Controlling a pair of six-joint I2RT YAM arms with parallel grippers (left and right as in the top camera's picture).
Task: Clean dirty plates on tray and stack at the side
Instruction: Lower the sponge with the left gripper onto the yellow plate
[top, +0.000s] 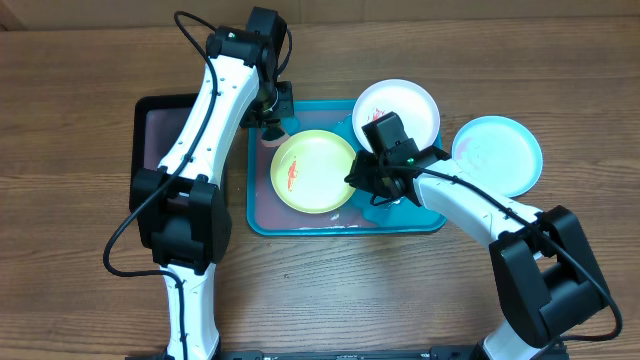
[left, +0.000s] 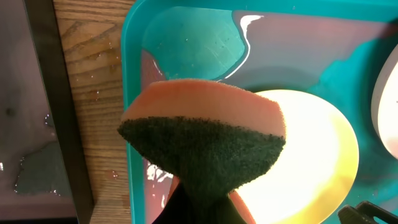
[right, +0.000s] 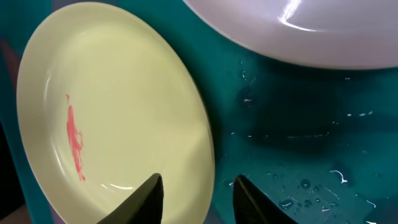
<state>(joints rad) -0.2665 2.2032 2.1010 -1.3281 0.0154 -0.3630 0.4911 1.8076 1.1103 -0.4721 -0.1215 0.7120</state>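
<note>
Pincers first: the left pincer (top: 271, 124) is clamped on a sponge (left: 205, 137), orange with a dark scouring face, and holds it over the far-left part of the tray. The right pincer (right: 198, 202) stands parted, one finger over the yellow-green plate, the other over the tray floor. We see the plate's rim between them, not pinched.

On the wooden surface (top: 80, 80) sits the turquoise tray (top: 300, 229), with a black tray (top: 160, 130) to its left. The yellow-green plate (top: 312, 170) lies in the tray's left half. The white plate (top: 398, 108) overlaps the tray's far-right corner. The light blue plate (top: 497, 153) rests outside, just beside the right rim. A red smear (right: 74, 143) marks the yellow-green plate, and water (right: 311, 186) beads on the tray floor.

We judge scrubbing of this plate to be the step in hand. Hazards:
- The wet rim may slip from the right pincer as it closes.
- An unheld plate could skate under the sponge's push and strike the white plate.
- Pressing near the edge could tip the plate.
</note>
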